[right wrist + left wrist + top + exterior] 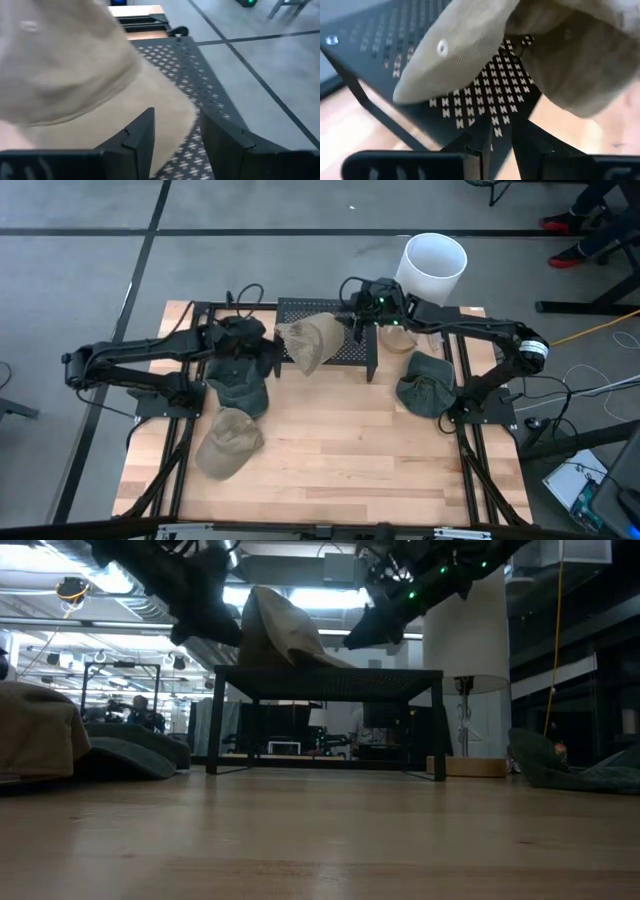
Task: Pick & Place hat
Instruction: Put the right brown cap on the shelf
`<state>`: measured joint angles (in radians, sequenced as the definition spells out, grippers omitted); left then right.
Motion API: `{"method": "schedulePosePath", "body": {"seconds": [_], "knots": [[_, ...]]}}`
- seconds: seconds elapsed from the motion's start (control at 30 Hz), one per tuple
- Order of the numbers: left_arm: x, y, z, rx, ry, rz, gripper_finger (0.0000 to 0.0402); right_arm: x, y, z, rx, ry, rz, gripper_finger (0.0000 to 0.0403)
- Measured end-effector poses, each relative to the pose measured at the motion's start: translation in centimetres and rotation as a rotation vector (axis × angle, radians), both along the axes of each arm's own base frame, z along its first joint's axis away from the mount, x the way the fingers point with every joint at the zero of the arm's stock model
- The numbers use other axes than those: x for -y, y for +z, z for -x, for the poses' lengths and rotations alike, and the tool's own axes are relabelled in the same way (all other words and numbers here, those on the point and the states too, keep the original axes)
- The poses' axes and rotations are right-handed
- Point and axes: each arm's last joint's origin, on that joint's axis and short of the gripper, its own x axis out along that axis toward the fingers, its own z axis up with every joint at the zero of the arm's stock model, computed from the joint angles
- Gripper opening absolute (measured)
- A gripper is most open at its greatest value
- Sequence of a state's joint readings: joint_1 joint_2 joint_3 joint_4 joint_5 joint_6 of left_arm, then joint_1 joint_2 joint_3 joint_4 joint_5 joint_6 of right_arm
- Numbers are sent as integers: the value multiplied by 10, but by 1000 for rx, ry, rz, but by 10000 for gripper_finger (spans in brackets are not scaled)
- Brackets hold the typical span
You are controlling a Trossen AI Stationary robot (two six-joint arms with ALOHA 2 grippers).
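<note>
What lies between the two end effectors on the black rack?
In the high view, the tan hat lies between the left end effector and the right end effector.

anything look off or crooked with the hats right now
The tan hat sits askew on the black mesh rack, hanging over its front-left edge rather than lying flat. Both pincers, left and right, are close beside it.
</note>
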<state>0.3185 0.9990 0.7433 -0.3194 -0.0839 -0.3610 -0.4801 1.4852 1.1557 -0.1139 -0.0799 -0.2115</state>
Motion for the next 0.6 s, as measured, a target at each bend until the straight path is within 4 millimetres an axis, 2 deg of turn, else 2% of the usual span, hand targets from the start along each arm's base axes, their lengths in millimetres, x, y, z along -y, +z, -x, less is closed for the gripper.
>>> {"method": "schedulePosePath", "body": {"seconds": [0.13,0.23,0.4,0.6], "knots": [[-1,-6,-10,-53,57,-103,36,18,-5,-2,34,-42,19,153],[-2,-12,-15,-94,91,-147,12,31,-11,-3,54,-34,10,136],[-6,-21,-21,-159,110,-186,3,43,-26,-7,42,-30,-9,79],[-20,-22,-26,-153,138,-253,2,45,-39,-11,-9,-21,-26,9]]}}
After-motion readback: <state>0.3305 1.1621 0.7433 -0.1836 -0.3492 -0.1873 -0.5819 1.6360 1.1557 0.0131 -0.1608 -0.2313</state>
